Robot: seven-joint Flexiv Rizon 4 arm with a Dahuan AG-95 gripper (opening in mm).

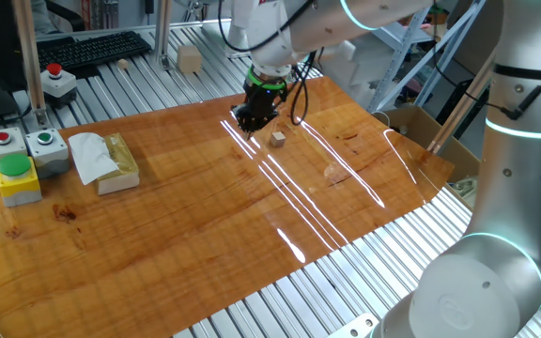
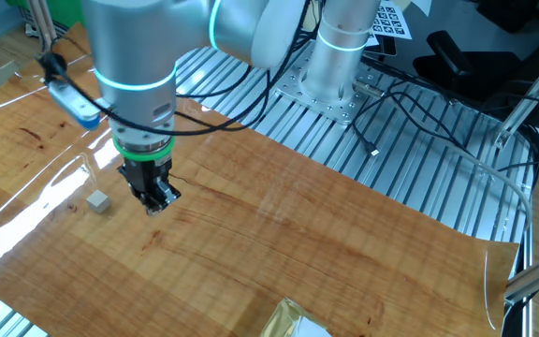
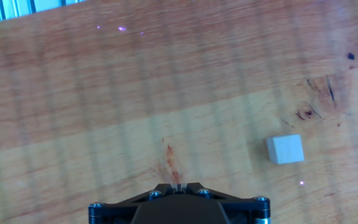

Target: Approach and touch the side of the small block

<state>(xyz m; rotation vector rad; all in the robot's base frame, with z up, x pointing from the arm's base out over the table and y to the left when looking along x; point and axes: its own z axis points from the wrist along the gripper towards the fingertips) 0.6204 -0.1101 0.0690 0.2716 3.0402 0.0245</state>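
The small block [image 1: 278, 139] is a tiny pale cube lying on the wooden tabletop. It also shows in the other fixed view [image 2: 99, 201] and at the right of the hand view [image 3: 285, 149]. My gripper [image 1: 252, 122] hangs just above the table, a short way to the left of the block and apart from it. In the other fixed view the gripper [image 2: 155, 203] is to the right of the block with a small gap. In the hand view the gripper [image 3: 178, 186] shows its fingers pressed together and empty.
A flat tan block with white tissue [image 1: 111, 161] lies at the left. Button boxes [image 1: 17, 178] stand at the far left edge. A larger pale cube [image 1: 189, 59] sits on the metal rails behind the table. A cardboard box [image 1: 419, 127] is at the right.
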